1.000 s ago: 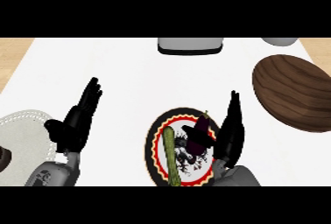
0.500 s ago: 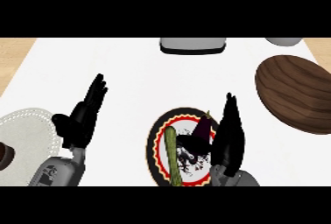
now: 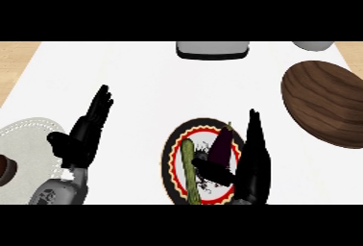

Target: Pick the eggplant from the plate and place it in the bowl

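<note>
A dark purple eggplant (image 3: 221, 146) lies on a round plate (image 3: 172, 161) with a red, yellow and black rim, low in the middle of the head view. A green cucumber (image 3: 189, 168) lies on the plate to its left. My right hand (image 3: 254, 161) stands over the plate's right side, fingers straight and pointing away, thumb (image 3: 212, 173) reaching under the eggplant's near end. The fingers flank the eggplant without curling round it. The brown wooden bowl (image 3: 325, 105) sits at the far right. My left hand (image 3: 83, 132) rests open at the left, fingers up.
A pale woven placemat (image 3: 28, 144) with a dark object (image 3: 4, 169) on it lies at the lower left. A grey appliance (image 3: 212, 49) stands at the counter's back edge, and a light cup (image 3: 312, 45) is at the back right.
My right hand has stayed over the plate's right side, beside the eggplant, which now shows more fully. The left hand is about where it was.
</note>
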Robot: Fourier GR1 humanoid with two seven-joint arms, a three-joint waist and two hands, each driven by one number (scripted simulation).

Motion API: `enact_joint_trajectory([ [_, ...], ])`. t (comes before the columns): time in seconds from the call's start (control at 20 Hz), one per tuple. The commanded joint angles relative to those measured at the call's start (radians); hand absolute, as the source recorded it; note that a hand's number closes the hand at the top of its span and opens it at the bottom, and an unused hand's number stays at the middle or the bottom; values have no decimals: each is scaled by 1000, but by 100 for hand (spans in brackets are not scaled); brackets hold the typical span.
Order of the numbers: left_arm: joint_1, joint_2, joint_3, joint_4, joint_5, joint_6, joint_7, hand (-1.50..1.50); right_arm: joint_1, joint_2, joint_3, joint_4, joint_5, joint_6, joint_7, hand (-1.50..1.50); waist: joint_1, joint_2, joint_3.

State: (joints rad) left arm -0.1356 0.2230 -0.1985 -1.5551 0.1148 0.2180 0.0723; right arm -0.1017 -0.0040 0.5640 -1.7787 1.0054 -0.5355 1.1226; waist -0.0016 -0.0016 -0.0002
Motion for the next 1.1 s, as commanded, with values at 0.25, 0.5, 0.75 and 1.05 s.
enact_joint_trajectory([
  [0.25, 4, -40, -10, -35, -37, 4, 24, 0, -33, 4, 38, -32, -14, -114, 143, -150, 5, 0, 0],
  [0.5, 33, -39, 4, -10, -38, -23, -19, 0, -31, 4, 10, 78, -101, -213, 62, -150, 9, 1, 0],
  [0.75, -53, -40, 59, 85, -28, -56, -29, 0, -39, 4, 31, 210, -178, -338, -36, -150, 5, 3, 0],
  [1.05, 13, -52, 58, 72, -49, -71, -57, 0, 73, -31, -8, 220, -305, -371, -244, -150, 2, 2, 1],
])
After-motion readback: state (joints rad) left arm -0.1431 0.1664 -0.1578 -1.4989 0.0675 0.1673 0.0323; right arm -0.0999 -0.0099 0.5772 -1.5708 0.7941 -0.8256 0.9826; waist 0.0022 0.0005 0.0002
